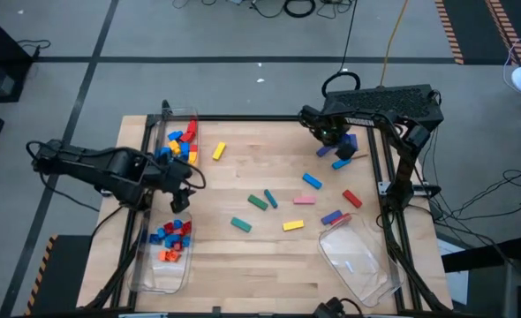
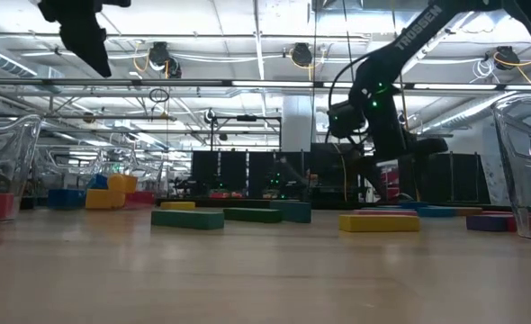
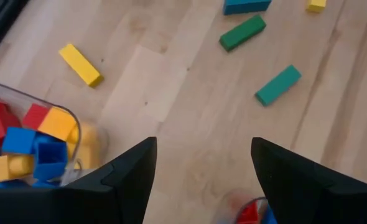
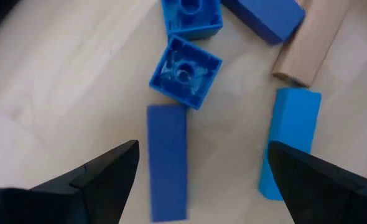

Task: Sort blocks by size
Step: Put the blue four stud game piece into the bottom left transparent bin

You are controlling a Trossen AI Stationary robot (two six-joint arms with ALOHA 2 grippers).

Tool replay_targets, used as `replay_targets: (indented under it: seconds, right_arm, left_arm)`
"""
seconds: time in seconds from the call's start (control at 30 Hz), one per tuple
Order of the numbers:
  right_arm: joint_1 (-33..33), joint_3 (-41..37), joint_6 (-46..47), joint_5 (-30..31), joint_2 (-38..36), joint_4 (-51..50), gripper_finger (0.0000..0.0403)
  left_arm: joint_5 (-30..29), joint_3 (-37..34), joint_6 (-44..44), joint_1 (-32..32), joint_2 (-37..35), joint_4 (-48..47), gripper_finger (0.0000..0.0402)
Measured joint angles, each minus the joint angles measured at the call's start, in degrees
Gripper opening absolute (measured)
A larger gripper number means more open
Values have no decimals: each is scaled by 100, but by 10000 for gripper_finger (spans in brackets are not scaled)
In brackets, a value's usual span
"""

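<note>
— While the arms hang over it, what takes up the most room?
— The wooden table [image 1: 243,256], framed by a dark rail. Next in size are three clear bins: one at the far left [image 1: 179,132] holding red, blue and yellow blocks, one at the near left [image 1: 163,265] with blue, red and orange ones, and a tilted bin [image 1: 359,261] at the near right.
— And the arms?
— The left gripper [image 1: 183,196] hovers between the two left bins, jaws apart, holding nothing. The right gripper [image 1: 331,134] hangs at the far right, jaws wide and empty, above a cluster of blue blocks [image 4: 185,67] and a plain wooden bar [image 4: 309,45].
— Open room?
— Loose blocks [image 1: 262,201] lie scattered mid-table; the near middle strip is bare wood.
</note>
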Motion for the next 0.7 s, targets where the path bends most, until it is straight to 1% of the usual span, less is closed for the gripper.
replay_targets:
  seconds: [0.07, 0.2, 0.33, 0.4, 0.47, 0.63, 0.7]
  right_arm:
    - [-57, -9, 454, 28, 0, 61, 341]
    - [-133, -9, 971, 184, 0, 92, 341]
    - [-156, -9, 1284, 491, 0, 65, 341]
    - [-187, -9, 1375, 536, 26, 55, 341]
    - [-249, -7, 1372, 546, 138, 57, 341]
    - [-383, -9, 781, 269, 536, 511, 341]
    - [-403, 2, 655, 298, 594, 582, 340]
  left_arm:
    - [44, 0, 72, 102, 0, 4, 260]
    - [136, 0, 68, 215, 0, 3, 260]
    - [139, 0, 68, 228, 0, 2, 260]
    - [139, 0, 63, 228, 0, 2, 260]
    - [139, 0, 39, 228, 0, 1, 260]
    - [132, -2, 40, 228, 0, 0, 260]
    - [129, -2, 44, 228, 0, -3, 260]
